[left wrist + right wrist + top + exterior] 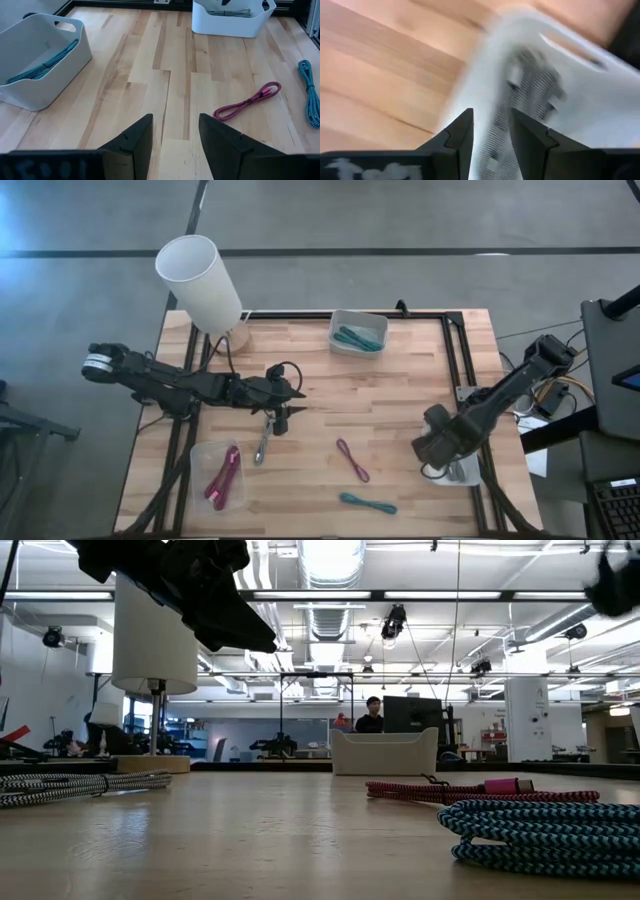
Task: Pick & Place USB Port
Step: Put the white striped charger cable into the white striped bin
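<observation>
Cables lay loose at the high view's lower centre, a pink cable (352,460) slanting between the open left gripper (283,402) and the right gripper (436,448), while the left wrist view showed it (247,102) mid-right, and the right wrist view showed slightly parted fingers over a blurred white bin (555,85).

No legible text from my station in any view. I checked the white bins (358,331), the lamp shade (199,282), the braided cables (352,460) and the monitor (410,712) across the room: no labels, brands, numbers or signs I can read.
</observation>
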You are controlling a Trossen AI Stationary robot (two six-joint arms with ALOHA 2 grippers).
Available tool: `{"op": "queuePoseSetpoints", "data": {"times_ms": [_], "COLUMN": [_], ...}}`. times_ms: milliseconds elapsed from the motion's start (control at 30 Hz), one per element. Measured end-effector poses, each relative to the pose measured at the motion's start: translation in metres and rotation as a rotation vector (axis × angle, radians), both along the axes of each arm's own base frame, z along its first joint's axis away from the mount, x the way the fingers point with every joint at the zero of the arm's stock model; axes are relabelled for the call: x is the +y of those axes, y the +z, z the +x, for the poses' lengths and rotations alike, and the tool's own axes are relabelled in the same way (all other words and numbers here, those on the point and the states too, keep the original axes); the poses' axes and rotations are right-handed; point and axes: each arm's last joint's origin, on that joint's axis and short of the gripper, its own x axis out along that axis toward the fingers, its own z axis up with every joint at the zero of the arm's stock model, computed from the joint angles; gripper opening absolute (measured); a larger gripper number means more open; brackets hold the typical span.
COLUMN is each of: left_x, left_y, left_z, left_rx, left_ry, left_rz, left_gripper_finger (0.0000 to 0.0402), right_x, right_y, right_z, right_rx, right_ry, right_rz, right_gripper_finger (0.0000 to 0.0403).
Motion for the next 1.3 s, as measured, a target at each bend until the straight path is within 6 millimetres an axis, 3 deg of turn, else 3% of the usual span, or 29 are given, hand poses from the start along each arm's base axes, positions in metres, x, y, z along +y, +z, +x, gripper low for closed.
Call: {"op": "queuePoseSetpoints", "data": {"times_ms": [200, 400, 667, 1000, 1300], "left_x": [0.0, 0.0, 0.001, 0.005, 0.005], "left_y": [0.0, 0.0, -0.013, -0.041, -0.049], "left_z": [0.0, 0.0, -0.008, -0.04, -0.044], "left_rx": [0.0, 0.002, 0.144, 0.538, 0.538], "left_ry": [0.0, 0.006, 0.039, 0.333, 0.386], "left_rz": [-0.001, -0.028, -0.069, -0.291, -0.338], "left_gripper_finger": [0.0165, 0.0165, 0.0165, 0.0165, 0.0165], "right_x": [0.004, 0.005, 0.003, 0.0, -0.004], "right_y": [0.036, 0.055, 0.043, 0.033, 0.039], "right_z": [0.02, 0.028, 0.047, 0.072, 0.079], "right_rx": [-0.302, -0.431, -0.414, -0.358, -0.371], "right_ry": [0.105, 0.172, 0.228, 0.299, 0.31], "right_rz": [-0.174, -0.28, -0.314, -0.358, -0.36], "right_gripper_finger": [0.0117, 0.0116, 0.0104, 0.0093, 0.0097]}}
